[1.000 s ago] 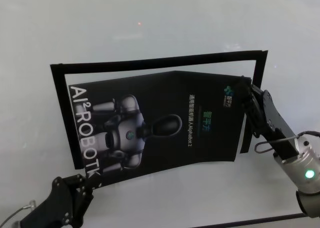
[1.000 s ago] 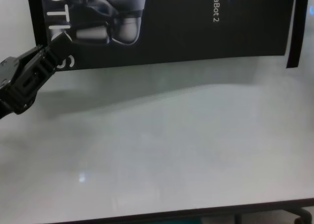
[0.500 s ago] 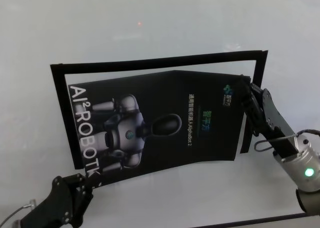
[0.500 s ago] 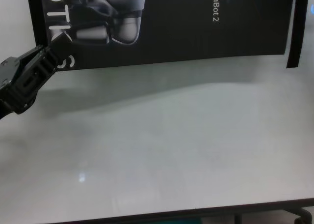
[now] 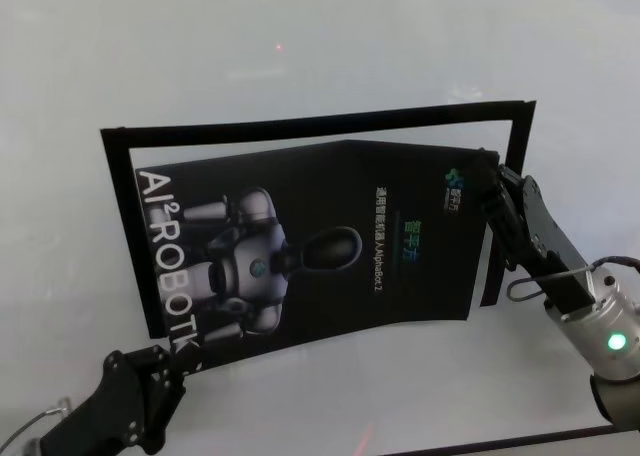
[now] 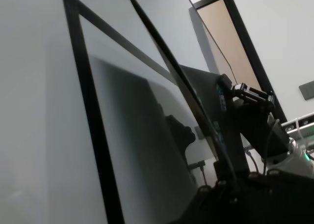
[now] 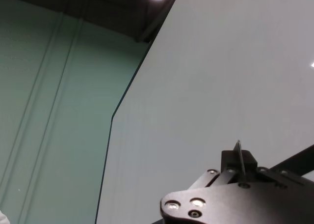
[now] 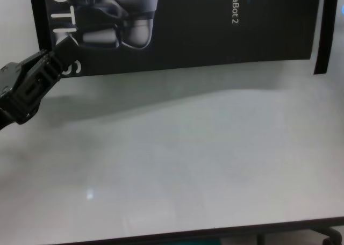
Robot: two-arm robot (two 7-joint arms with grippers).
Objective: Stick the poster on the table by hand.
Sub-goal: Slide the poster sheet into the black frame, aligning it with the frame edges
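Left gripper (image 5: 172, 364) at near-left corner of the poster (image 5: 310, 246), fingers pinched shut on that corner, presumably to keep the sheet taut and off the table (image 5: 300, 46). Tape frame (image 5: 300, 126) laid as black strips along left, far and right sides, likely marking the target rectangle. Poster held above the surface inside that frame, near edge casting a shadow in chest view, so not yet pressed down; slight crease mid-sheet. Right gripper (image 5: 492, 191) clamped on the far-right corner, apparently tensioning the opposite diagonal for flat lowering.
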